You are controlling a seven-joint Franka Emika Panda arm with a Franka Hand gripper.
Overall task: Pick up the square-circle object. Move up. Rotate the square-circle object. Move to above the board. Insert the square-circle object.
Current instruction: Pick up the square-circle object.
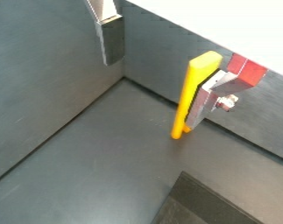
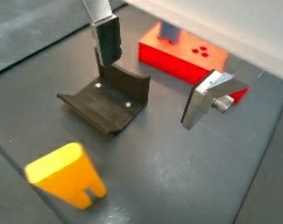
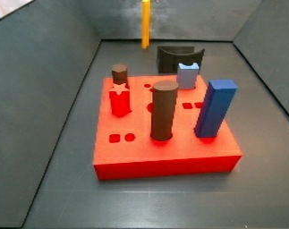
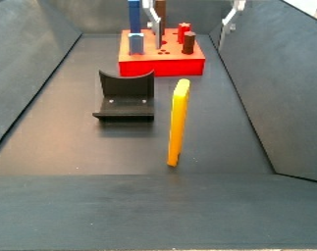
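— How far is the task, as you judge it?

— I think it has not begun. The square-circle object (image 4: 180, 123) stands alone on the dark floor, nearest in a side view, and nothing touches it. So the picking up is left, and also the lifting, the rotating, the move above the board and the inserting.

— How does this object look?

— It is a tall orange-yellow slab, upright, and seen edge-on it is very thin. In a wrist view its broad face shows a notch at the lower end, so I believe the two prongs point down – but in the side view I cannot confirm this.

— What comes behind it?

— The fixture (image 4: 126, 96), a dark bracket on its plate, stands apart from the slab and a little to one side. Further back is the board (image 4: 158, 69), a thick red block. A blue square post (image 3: 215, 107), a dark brown cylinder (image 3: 165, 109) and some smaller pieces are already standing in it, and a few holes are free.

— And the gripper?

— The gripper (image 4: 192, 15) hangs high at the near end, away from the board and not far from the slab. Its fingers (image 2: 106, 39) are spread wide and there is nothing between them – the floor, the fixture, the slab and the board show below. It should come back above the slab and go down around its thin sides
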